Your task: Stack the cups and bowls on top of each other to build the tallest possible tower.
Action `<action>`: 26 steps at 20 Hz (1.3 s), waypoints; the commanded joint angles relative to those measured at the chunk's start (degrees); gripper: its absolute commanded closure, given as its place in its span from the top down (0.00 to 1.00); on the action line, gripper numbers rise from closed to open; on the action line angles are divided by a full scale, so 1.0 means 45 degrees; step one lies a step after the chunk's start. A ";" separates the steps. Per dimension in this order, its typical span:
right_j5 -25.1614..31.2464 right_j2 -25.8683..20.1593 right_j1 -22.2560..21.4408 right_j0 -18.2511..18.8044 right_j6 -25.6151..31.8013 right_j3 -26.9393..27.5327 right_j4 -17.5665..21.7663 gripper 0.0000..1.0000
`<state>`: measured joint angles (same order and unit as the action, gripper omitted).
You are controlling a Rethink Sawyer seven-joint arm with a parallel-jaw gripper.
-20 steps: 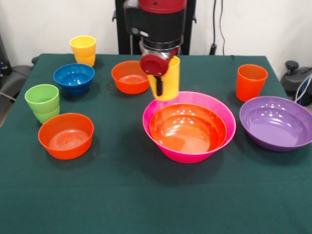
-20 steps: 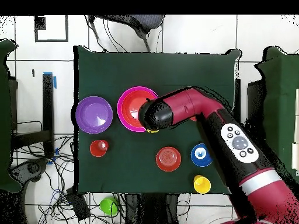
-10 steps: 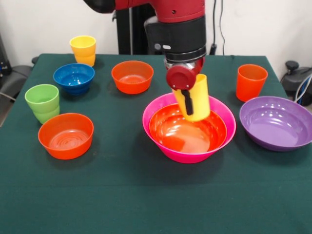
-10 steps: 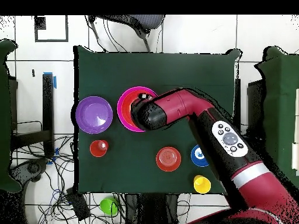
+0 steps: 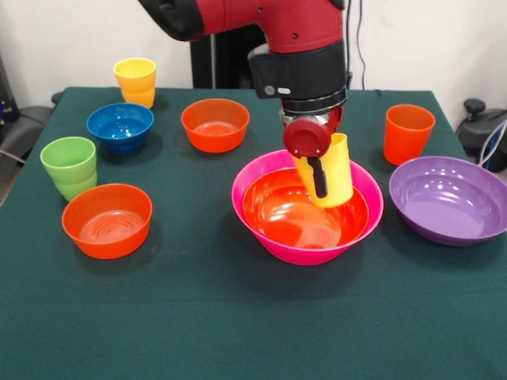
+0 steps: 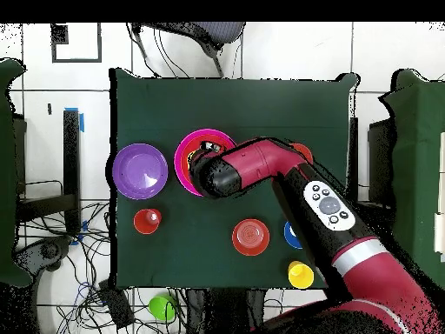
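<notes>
My gripper (image 5: 320,169) is shut on a yellow cup (image 5: 336,171), held tilted just above the large orange bowl (image 5: 289,215). That bowl sits nested in the largest pink bowl (image 5: 241,203), the tower's base. Loose on the green cloth are a second yellow cup (image 5: 135,81), a green cup (image 5: 70,166), an orange cup (image 5: 408,133), a blue bowl (image 5: 120,125), two small orange bowls (image 5: 215,123) (image 5: 107,219) and a purple bowl (image 5: 450,198). In the overhead view the arm (image 6: 261,165) covers the gripper and most of the pink bowl (image 6: 196,138).
The overhead view shows the purple bowl (image 6: 140,170) beside the pink one, the orange cup (image 6: 147,221), a small orange bowl (image 6: 250,237), the blue bowl (image 6: 290,235) half under the arm, the yellow cup (image 6: 301,275) and the green cup (image 6: 162,306) near the table's edge.
The gripper has carried the yellow cup from behind the pink bowl to over the orange bowl inside it, and lowered it a little.
</notes>
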<state>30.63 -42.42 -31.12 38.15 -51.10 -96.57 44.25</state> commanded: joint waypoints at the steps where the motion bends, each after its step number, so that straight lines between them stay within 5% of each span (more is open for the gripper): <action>1: 0.0152 0.2162 0.0742 -0.1417 -0.2047 0.0879 0.1099 0.00; 10: -0.0049 0.4036 0.1100 -0.3075 -0.2390 0.1817 0.2064 0.00; 26: -0.0586 0.4906 0.1100 -0.4115 -0.2380 0.2473 0.1548 0.00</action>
<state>30.56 -24.32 -29.17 20.47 -52.31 -89.85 48.82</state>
